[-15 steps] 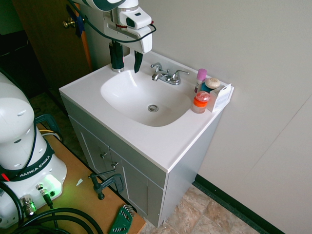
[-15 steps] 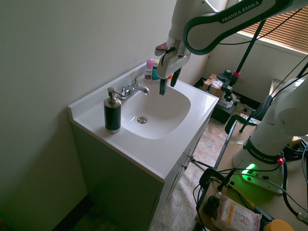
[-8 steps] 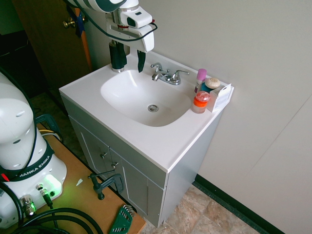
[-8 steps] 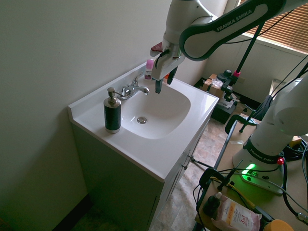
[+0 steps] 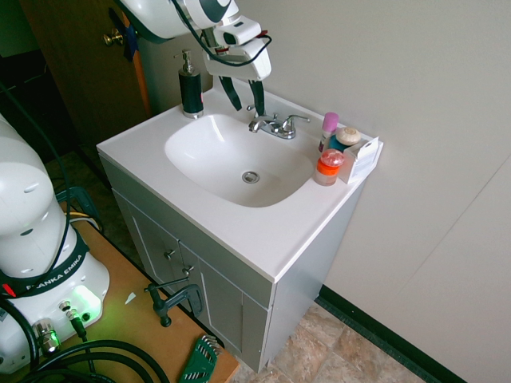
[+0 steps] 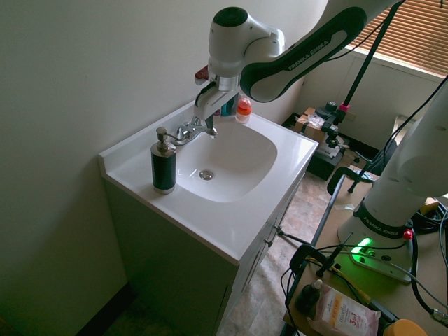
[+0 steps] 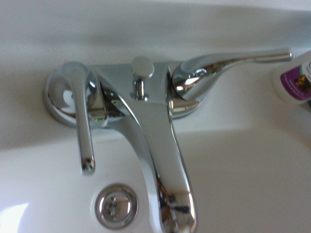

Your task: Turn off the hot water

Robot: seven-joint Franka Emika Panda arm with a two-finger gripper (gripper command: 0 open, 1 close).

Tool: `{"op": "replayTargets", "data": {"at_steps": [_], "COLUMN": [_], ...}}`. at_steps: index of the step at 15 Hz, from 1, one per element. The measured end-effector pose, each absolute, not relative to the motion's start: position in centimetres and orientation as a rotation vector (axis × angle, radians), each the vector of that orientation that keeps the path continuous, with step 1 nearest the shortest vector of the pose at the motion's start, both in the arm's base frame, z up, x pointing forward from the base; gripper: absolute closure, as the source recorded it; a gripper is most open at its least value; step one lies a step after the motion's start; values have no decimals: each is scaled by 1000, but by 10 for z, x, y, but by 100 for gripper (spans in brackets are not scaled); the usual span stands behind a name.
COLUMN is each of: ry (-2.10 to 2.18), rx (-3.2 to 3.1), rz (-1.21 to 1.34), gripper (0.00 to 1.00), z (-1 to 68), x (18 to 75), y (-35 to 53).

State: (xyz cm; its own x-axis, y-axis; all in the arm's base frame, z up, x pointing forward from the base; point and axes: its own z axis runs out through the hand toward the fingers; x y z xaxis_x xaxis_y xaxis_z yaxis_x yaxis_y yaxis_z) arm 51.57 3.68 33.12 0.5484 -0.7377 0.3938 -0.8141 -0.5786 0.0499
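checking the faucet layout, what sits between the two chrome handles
In the wrist view, the curved spout and its small round pull knob sit between the left-hand lever and the right-hand lever.

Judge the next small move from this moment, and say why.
Probably lower the gripper onto the left-hand lever. The open fingers hang above the faucet, touching nothing. In the wrist view that lever points forward over the basin, while the right-hand lever lies sideways.
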Motion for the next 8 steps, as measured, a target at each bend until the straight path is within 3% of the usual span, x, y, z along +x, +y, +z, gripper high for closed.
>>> {"op": "replayTargets", "data": {"at_steps": [8], "ry": [-1269], "rx": [2526], "rz": [535], "gripper": [0], "z": [302], "x": [557], "y": [46]}}
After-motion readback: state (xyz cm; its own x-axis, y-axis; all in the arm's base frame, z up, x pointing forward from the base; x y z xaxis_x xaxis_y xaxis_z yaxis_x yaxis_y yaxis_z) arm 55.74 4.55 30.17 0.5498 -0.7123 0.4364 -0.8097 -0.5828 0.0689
